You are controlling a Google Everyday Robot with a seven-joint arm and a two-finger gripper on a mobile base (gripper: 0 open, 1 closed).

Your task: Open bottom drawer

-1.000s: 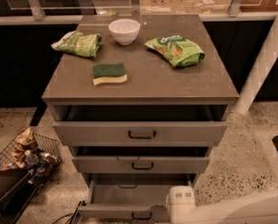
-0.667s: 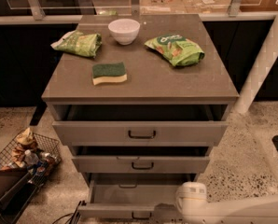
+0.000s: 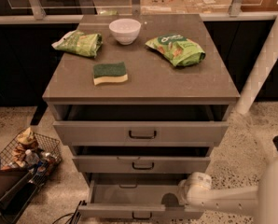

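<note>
The bottom drawer is the lowest of three grey-beige drawers and stands pulled out toward me. Its pale interior shows, and its small dark bar handle sits at the lower edge of the view. My white arm comes in from the lower right. My gripper sits at the right end of the bottom drawer, just behind its front panel, with a dark rounded shadow on the drawer's inside.
The middle drawer and top drawer are slightly out. On the cabinet top lie a sponge, a white bowl and two green bags. A wire basket stands on the floor at left; a white post stands at right.
My arm's white wrist has shifted right and down beside the bottom drawer. The drawer stays pulled out about as far as before.
</note>
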